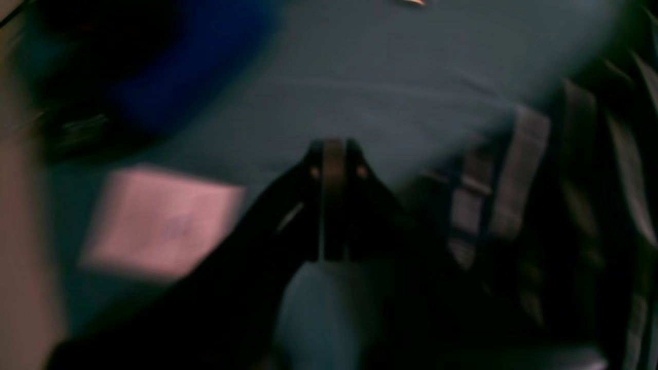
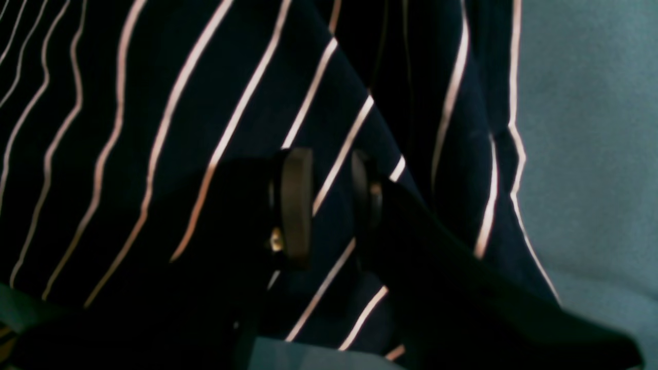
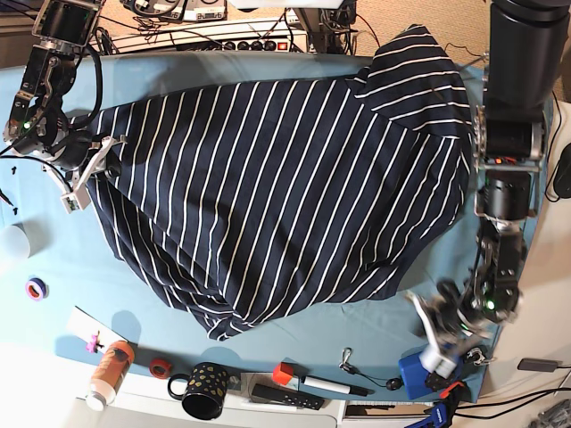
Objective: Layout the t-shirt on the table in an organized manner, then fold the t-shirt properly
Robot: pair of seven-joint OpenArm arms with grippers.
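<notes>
Found the left fingers pressed together in the left wrist view, badly blurred, with nothing visibly caught between them. Saw only bare teal bench beyond their tips and a striped fold of the t-shirt off to one side. Could not make out a pale pink patch on the other side.

In the base view, placed that same left arm along the bench's right edge: upper links upright beside the shirt's hem, forearm dropping toward the near corner, wrist bent inward. Placed its fingers over bare cloth, clear of the shirt and just beside a blue block.

Saw the right fingers standing apart in the right wrist view, striped fabric filling the gap behind them. Could not tell whether they touched it.

From the base view, traced the right arm down from the far left corner, elbow bent, fingers pointing inward at the shirt's left edge.

Found the t-shirt spread across the middle of the bench, stripes running diagonally, its far right part bunched up near the left arm and one corner drooping toward the near edge. Noted a spotted mug and an orange bottle along that edge, apart from the shirt.
</notes>
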